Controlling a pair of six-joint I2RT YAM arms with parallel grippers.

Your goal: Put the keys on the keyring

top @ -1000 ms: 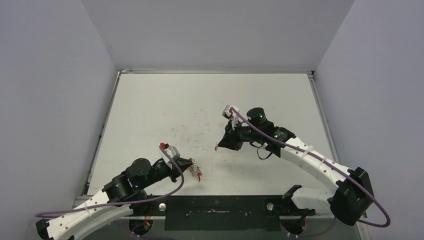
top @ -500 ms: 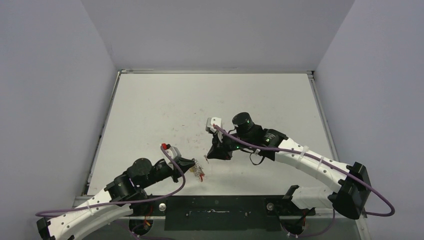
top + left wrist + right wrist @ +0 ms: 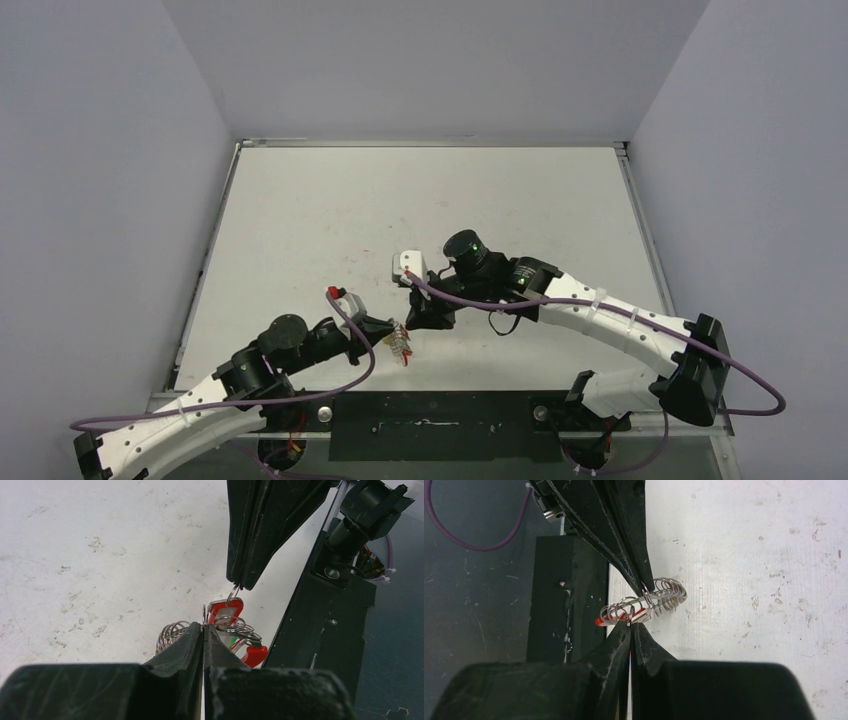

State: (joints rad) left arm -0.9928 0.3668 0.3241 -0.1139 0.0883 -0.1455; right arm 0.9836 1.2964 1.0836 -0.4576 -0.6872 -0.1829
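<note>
The step in hand seems to be threading one more key onto the keyring point(image 3: 628, 602), and doing it well depends on keeping that ring steady. The left pincer point(image 3: 202, 628) is pressed together on the ring's thin wire. It should hold firm without twisting, so the ring's open end stays presented. The right pincer point(image 3: 241, 584) comes in from beside the keyring, its tips nipped shut on the small wire loop of a red-tagged key point(image 3: 225, 611). That loop should be slid along the line of the ring wire rather than pushed across it. The wire is springy and could flick out of either grip, and the keys already on the ring crowd the entry. A slow, slightly rotating feed looks the safest way. The keyring is held well above the counter point(image 3: 420, 200), over its near half between the two arms. From the right wrist it shows as a silvery coil of several loops. The other keys point(image 3: 172, 634) bunch beside it, with red tags and a touch of green hanging below. Whether the red-tagged key's loop has caught the wire yet cannot be told.
</note>
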